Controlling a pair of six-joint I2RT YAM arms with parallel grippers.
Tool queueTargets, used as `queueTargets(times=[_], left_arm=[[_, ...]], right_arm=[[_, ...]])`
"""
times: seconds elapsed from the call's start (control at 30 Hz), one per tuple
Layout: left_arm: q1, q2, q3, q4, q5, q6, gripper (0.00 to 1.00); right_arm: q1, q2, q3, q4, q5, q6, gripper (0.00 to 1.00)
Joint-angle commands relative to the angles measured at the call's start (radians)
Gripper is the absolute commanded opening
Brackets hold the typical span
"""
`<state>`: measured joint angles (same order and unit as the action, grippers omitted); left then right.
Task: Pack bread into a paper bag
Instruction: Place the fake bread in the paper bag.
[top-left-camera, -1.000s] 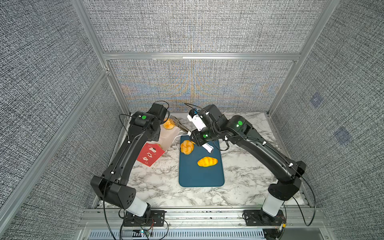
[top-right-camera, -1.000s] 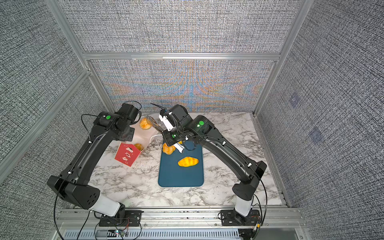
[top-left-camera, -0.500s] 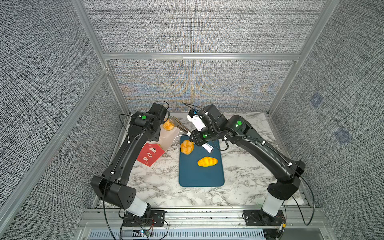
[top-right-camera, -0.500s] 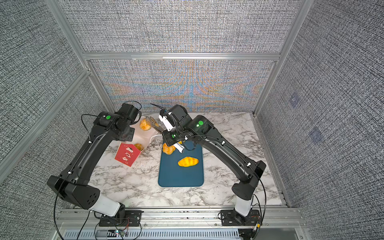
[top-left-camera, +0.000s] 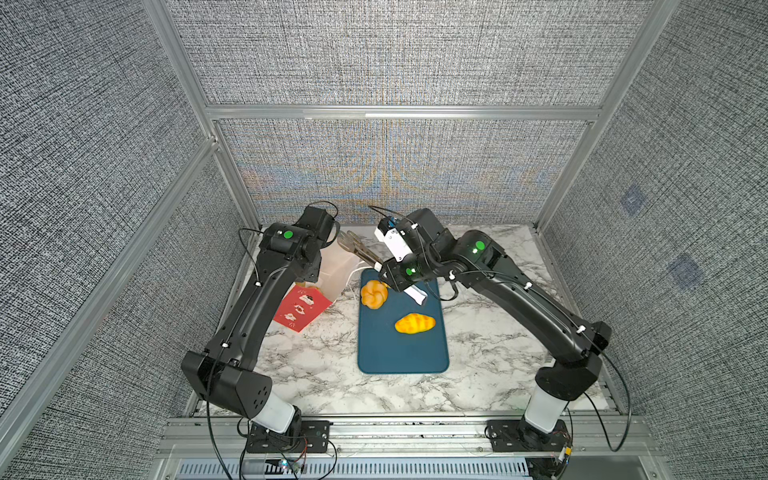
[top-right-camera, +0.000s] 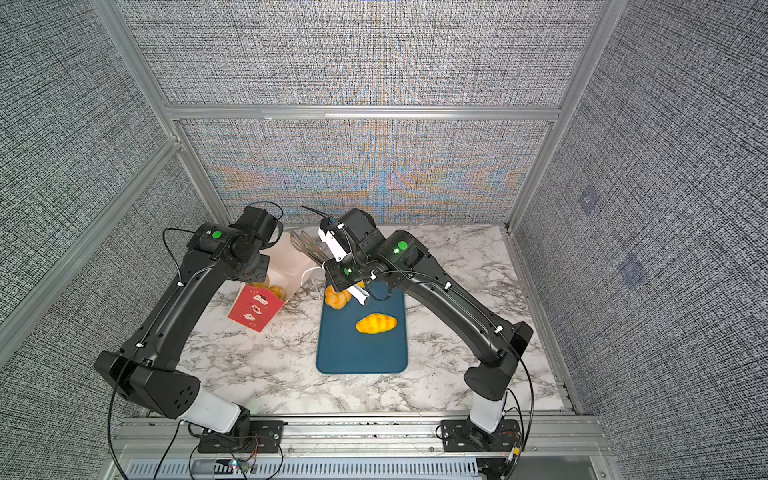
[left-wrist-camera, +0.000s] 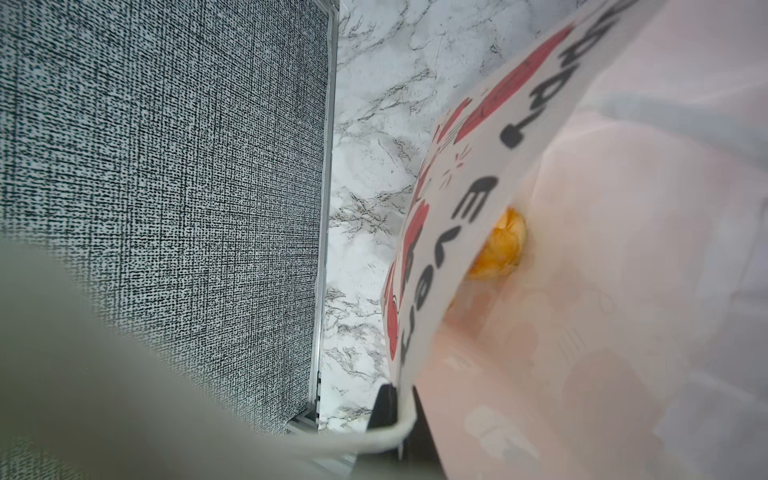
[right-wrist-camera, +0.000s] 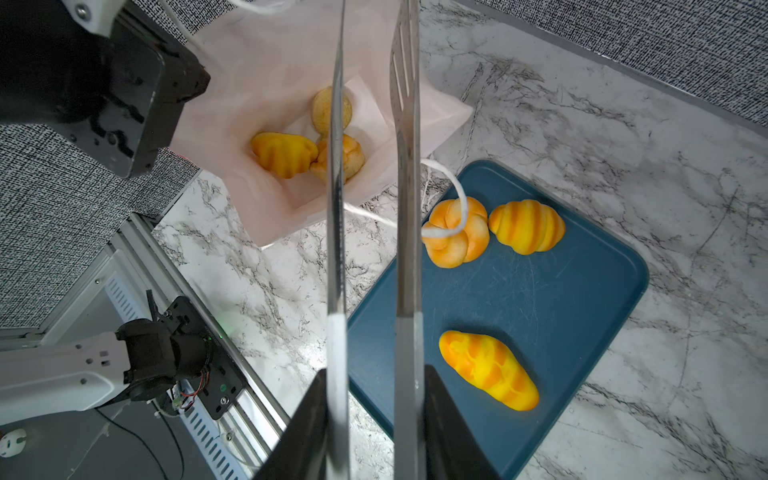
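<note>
By the look of things the job stood at its halfway mark. The paper bag (top-left-camera: 302, 311) stood at the left rear of the counter (top-left-camera: 498, 332) with its mouth open. The right wrist view showed three pieces of bread on its white bottom: a bagged croissant (right-wrist-camera: 284, 154), a bagged knot roll (right-wrist-camera: 354, 158) touching it, and a paler round bun (right-wrist-camera: 321, 110) just beyond them. The other three lay outside on the blue tray (top-left-camera: 399, 353), just beside the bag. These were a tray knot roll (right-wrist-camera: 457, 243), a striped croissant (right-wrist-camera: 527, 226) close against it, and a lone croissant (right-wrist-camera: 488, 370) apart from both. In both top views only two of the tray pieces showed fully, as the right arm hid most of the third. The left hand (left-wrist-camera: 399, 419) was clamped shut at the bag's rim, where the printed wall ran in between its dark fingers beside a cord handle. It seemed to be steadying the mouth. The right hand (right-wrist-camera: 374, 415) was closed around the white grips of a pair of metal tongs (right-wrist-camera: 405, 249). The blades stood apart with nothing between them, reaching out over the bag's mouth. So three pieces were still to be lifted across. A loose cord handle (right-wrist-camera: 459, 195) of the bag crossed in front of the tray knot roll in the right wrist view, which I judged might snag that pick.
</note>
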<state>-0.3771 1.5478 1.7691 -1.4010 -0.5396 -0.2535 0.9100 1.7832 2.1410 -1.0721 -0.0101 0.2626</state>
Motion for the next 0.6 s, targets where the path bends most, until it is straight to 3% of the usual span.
queueTargets(times=[0.0,0.57], left_arm=[[0.0,0.001,0.004,0.01,0.001,0.002,0.02],[0.0,-0.008,-0.012,0.01,-0.009,0.005,0.02]], right_arm=[[-0.003,-0.013,0.011,0.013,0.019,-0.006,0.35],[-0.03,-0.135,-0.096,0.033,0.111,0.006,0.35]])
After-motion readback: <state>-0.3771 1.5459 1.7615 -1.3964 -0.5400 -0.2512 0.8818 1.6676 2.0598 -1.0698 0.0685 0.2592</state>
